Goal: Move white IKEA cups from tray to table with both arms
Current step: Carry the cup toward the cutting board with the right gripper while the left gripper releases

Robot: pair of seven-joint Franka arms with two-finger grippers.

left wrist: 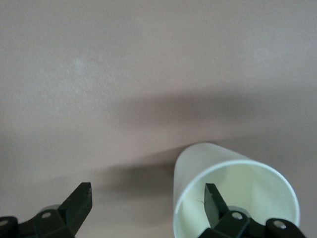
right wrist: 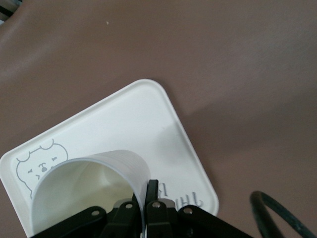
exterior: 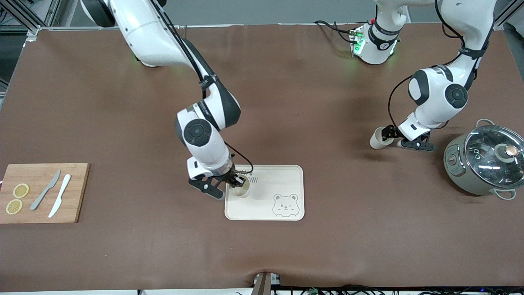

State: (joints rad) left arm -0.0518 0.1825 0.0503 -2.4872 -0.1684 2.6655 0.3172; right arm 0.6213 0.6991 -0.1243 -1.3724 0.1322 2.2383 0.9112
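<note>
Left gripper [exterior: 395,139] down at table [exterior: 311,102] level toward the left arm's end, fingers spread wide. One finger [left wrist: 214,201] inside the rim of the first cup [exterior: 379,138], the other finger [left wrist: 77,204] outside and well apart from the wall: no grip. Cup upright on the bare brown sheet, near the lidded pot [exterior: 485,164], well apart from the tray [exterior: 282,180]. Judged delivered; only the arm's withdrawal left there, with some risk of a snag on the rim by the inner finger.

Right gripper [exterior: 236,180] raised over the tray's corner at the lettering, fingers pressed together on the wall of the second cup [exterior: 241,189], one inside the rim, one outside. Wrist view: cup [right wrist: 89,191] pinched at the rim, bear print beside it. No contact between cup base and tray.

Status, judged: roughly half complete. One cup off the tray, one gripped over it. Remaining: carry clear of the raised rim, set down on the table, release.

Cutting board [exterior: 43,192] with knives and lemon slices at the right arm's end, apart from the work.
</note>
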